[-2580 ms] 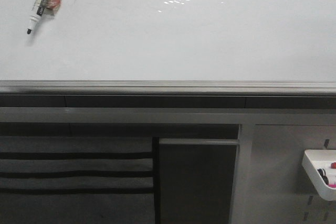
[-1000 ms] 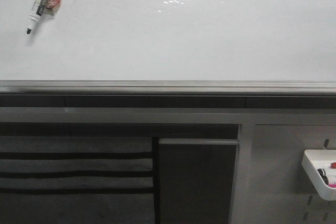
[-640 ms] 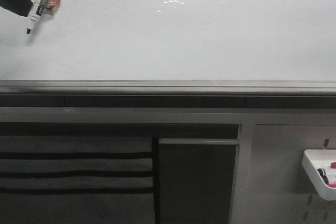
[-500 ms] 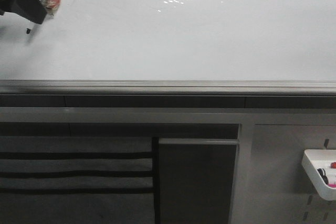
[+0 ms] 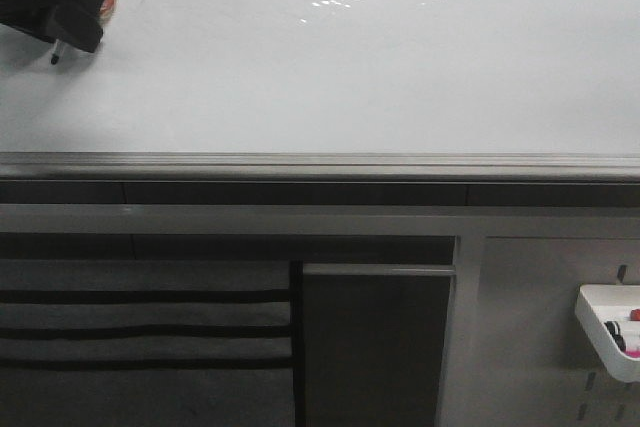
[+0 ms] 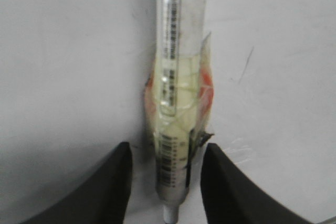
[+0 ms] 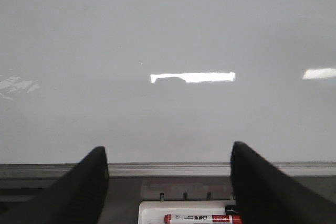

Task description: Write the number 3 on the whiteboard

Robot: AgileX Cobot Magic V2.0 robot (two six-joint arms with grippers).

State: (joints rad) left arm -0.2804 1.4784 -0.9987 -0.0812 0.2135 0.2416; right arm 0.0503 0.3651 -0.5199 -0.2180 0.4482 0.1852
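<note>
The whiteboard (image 5: 380,67) is a large glossy white board with a silver-grey edge rail; no number 3 shows on it. A marker (image 6: 176,103) with a clear taped wrap lies on the board at the far left, and its black tip (image 5: 55,57), upper end and a bit of the wrap show in the front view. My left gripper (image 5: 68,19) covers part of the marker body there. In the left wrist view the left gripper (image 6: 167,184) is open, one finger on each side of the marker with a gap on both sides. My right gripper (image 7: 170,187) is open and empty, facing the board's rail.
A small white tray (image 5: 610,332) hangs at the lower right below the board; it holds a red-capped marker (image 7: 202,218) just under my right gripper. A faint short stroke (image 6: 244,64) marks the board beside the marker. The grey rail (image 5: 320,165) runs along the board's near edge.
My left gripper has come into the front view from the left and moved over the marker, covering part of its body. The marker has not moved.
</note>
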